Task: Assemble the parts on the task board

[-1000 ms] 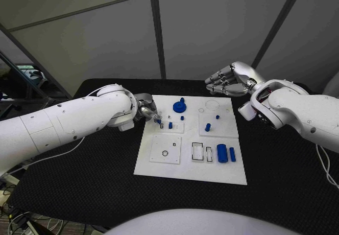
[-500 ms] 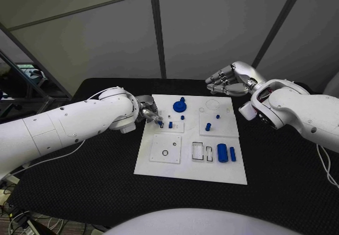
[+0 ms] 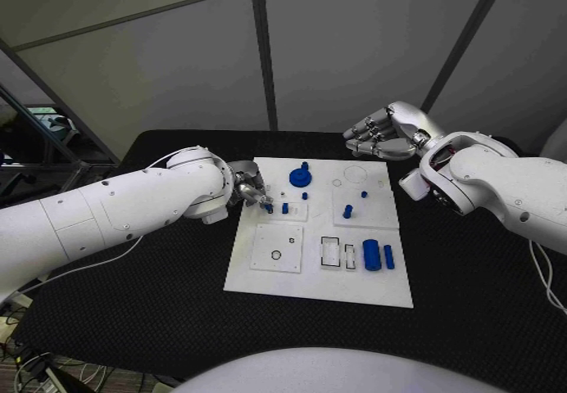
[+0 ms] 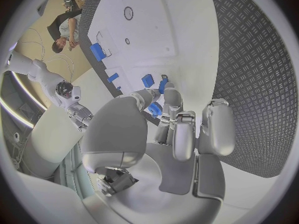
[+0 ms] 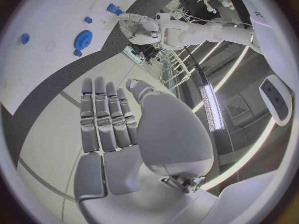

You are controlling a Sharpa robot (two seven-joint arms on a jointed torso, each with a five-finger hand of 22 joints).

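Observation:
The white task board [image 3: 310, 280] lies mid-table. My left hand [image 3: 249, 187] hovers at the board's far left edge and pinches a small blue part [image 3: 267, 206] between thumb and a finger; the left wrist view shows that part [image 4: 156, 108] just above the board [image 4: 174, 30]. A small blue peg [image 3: 285, 209] stands right beside it. A blue gear [image 3: 300, 177] sits at the far middle of the board, and a blue cylinder [image 3: 371, 255] and a thinner blue bar [image 3: 389, 258] lie at the right. My right hand [image 3: 383, 136] hangs beyond the board's far right corner and holds nothing.
More small blue pegs [image 3: 347, 212] stand on the right raised tile. A tile with a round hole [image 3: 277, 255] and two slotted recesses [image 3: 331, 253] lie in the near half. Black matting [image 3: 142, 303] surrounds the board on all sides.
My left hand has edged a little to the right and nearer the board with the blue part still pinched. My right hand has stayed put.

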